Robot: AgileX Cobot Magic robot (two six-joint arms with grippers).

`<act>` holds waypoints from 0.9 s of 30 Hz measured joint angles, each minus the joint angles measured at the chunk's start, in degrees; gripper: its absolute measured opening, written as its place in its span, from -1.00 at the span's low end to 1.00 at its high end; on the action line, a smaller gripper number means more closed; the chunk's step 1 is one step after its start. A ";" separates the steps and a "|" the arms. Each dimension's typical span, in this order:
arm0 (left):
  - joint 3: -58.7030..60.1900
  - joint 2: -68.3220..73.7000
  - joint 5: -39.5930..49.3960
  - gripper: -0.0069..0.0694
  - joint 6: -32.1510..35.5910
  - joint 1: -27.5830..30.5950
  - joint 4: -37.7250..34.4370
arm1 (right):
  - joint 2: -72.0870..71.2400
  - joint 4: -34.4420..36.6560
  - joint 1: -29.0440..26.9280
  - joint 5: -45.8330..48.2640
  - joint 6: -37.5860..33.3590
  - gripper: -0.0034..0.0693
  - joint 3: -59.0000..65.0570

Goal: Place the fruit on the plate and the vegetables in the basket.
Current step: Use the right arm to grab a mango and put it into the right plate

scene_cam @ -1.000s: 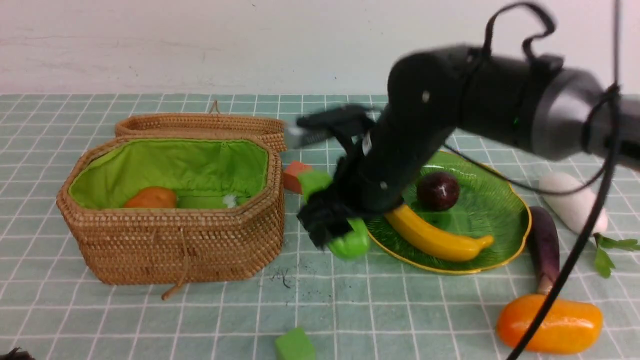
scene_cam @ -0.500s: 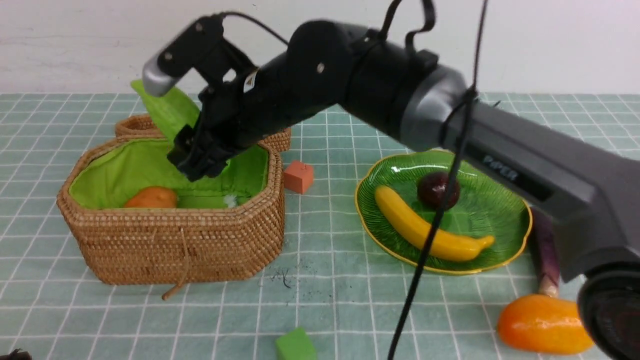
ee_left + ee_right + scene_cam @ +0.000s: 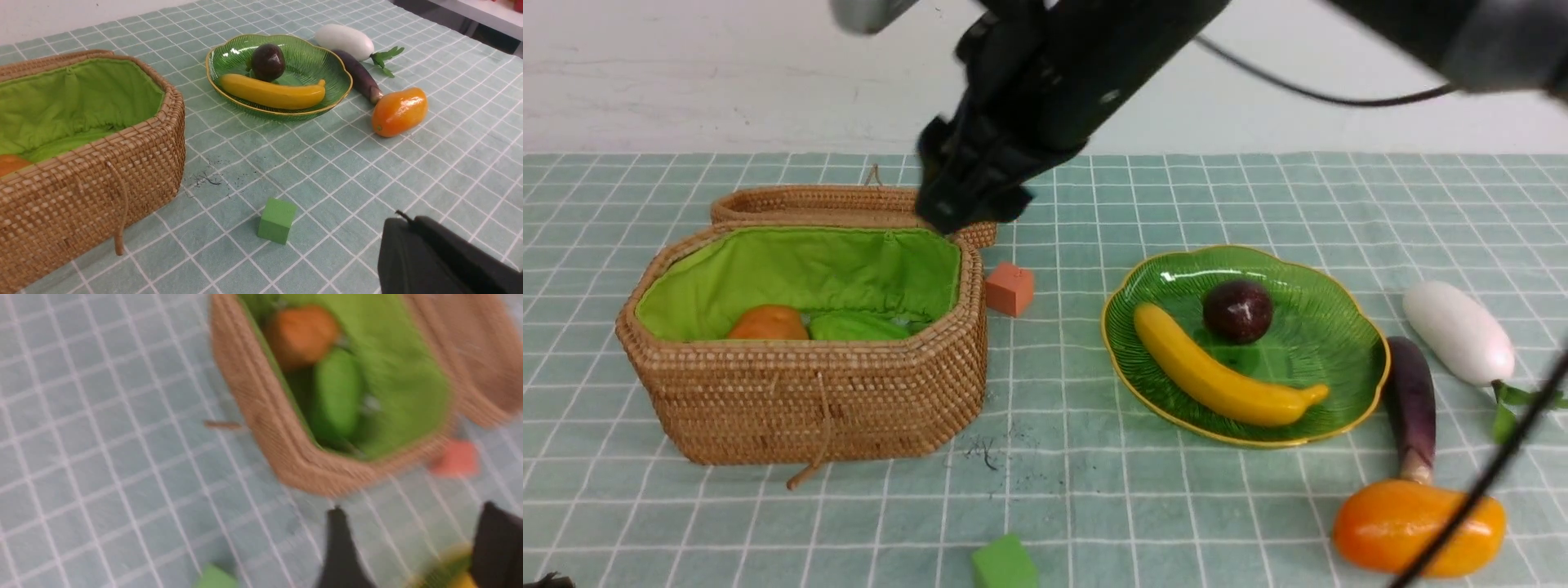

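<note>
Now gourd in basket, right pincer empty.

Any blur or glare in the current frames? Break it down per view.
Front view: the resting things are sharp and only the right arm is smeared by motion; small highlights sit on the mangosteen and the mango. Left wrist view: sharp, with a glare spot on the plate near its rim. Right wrist view: heavy motion blur throughout, with the basket weave and the tablecloth grid smeared.
</note>
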 joint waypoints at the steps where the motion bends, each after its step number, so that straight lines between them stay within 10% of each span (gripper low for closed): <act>1: 0.00 0.00 0.00 -0.85 0.00 0.00 -0.61 | -2.26 -2.68 0.00 0.71 1.88 0.00 0.75; 7: 0.00 0.00 0.21 -0.85 0.81 0.00 -3.64 | -12.39 -12.28 -0.38 1.23 9.16 -0.83 12.22; 12: 0.00 0.00 0.64 -0.85 2.43 0.00 -5.08 | -23.83 -15.79 -6.77 1.09 12.45 -0.92 32.46; 19: 0.00 0.00 1.51 -0.85 2.88 0.00 -6.30 | -27.54 -14.19 -24.68 -2.94 -7.22 -0.06 60.96; 23: 0.00 0.00 1.93 -0.85 3.04 0.00 -6.38 | -25.80 -11.98 -26.75 -11.02 -19.29 0.70 67.04; 27: 0.00 0.00 2.06 -0.85 3.04 0.00 -6.38 | -23.31 -10.56 -26.82 -18.75 -26.91 0.94 68.95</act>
